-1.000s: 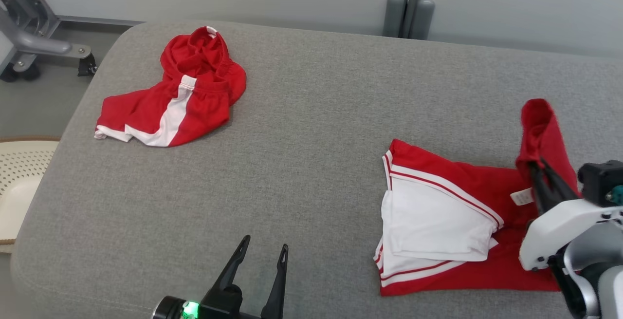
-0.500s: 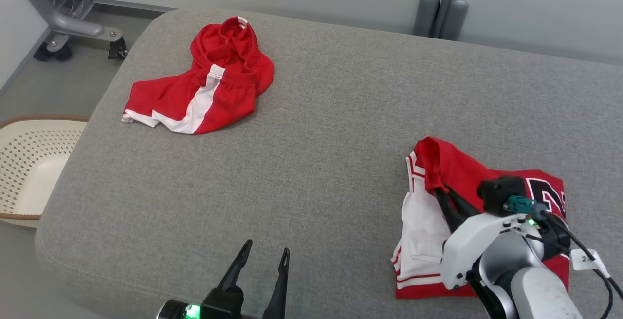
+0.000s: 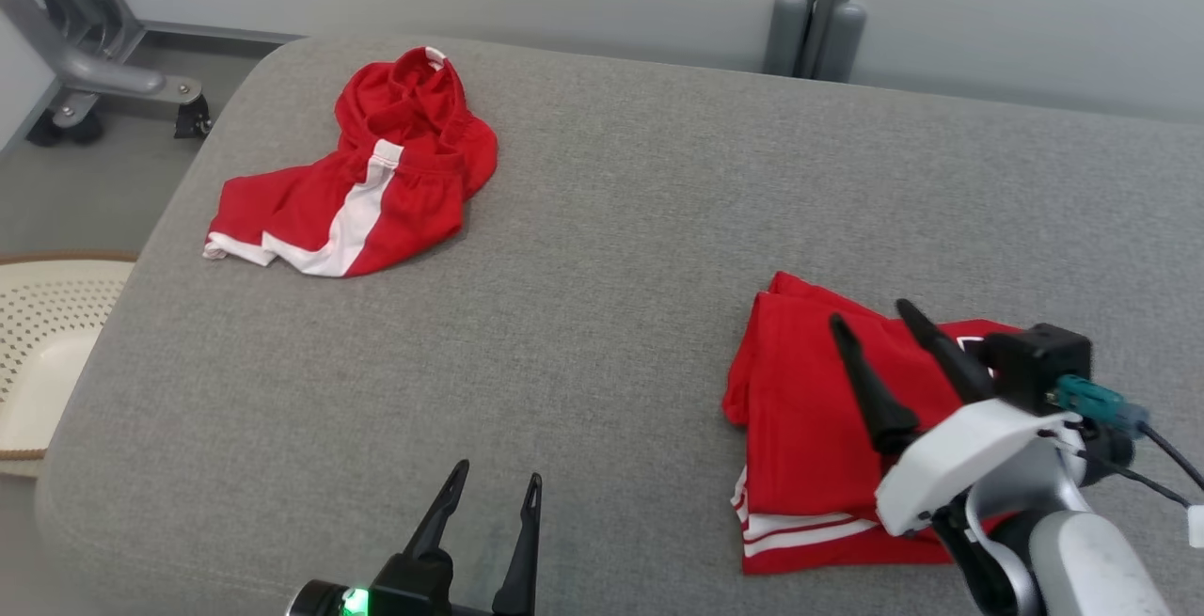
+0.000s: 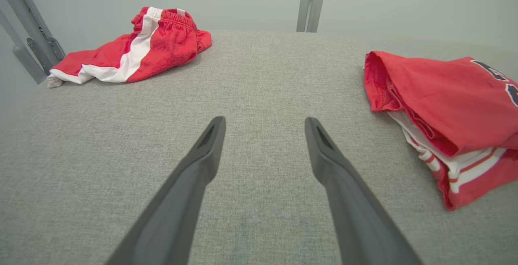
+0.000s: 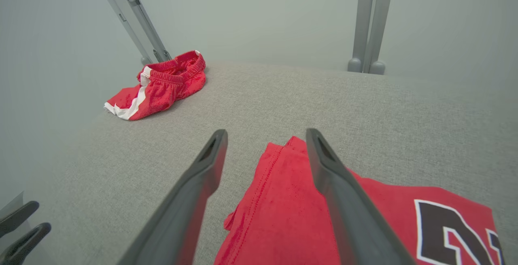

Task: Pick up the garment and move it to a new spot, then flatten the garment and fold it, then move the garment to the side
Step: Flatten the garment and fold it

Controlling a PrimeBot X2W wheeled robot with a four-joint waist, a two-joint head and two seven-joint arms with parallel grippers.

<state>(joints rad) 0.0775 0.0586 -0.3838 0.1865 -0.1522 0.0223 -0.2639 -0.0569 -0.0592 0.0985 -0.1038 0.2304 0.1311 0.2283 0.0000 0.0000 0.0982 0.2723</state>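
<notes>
A grey fabric-covered padded counter (image 3: pixel 602 249) stands before a pale wall. The folded red jersey with white striped trim (image 3: pixel 800 428) lies at the counter's near right (black lettering shows on its top layer in the right wrist view). The right tool (image 3: pixel 868 312) is poised over it, fingers spread wide and holding nothing. The left tool (image 3: pixel 499 472) sits at the near edge, also wide and empty. Crumpled red shorts with a white side stripe (image 3: pixel 367 193) lie at the far left, well apart from the jersey. A cream perforated basket (image 3: pixel 38 334) sits beside the counter's left end.
</notes>
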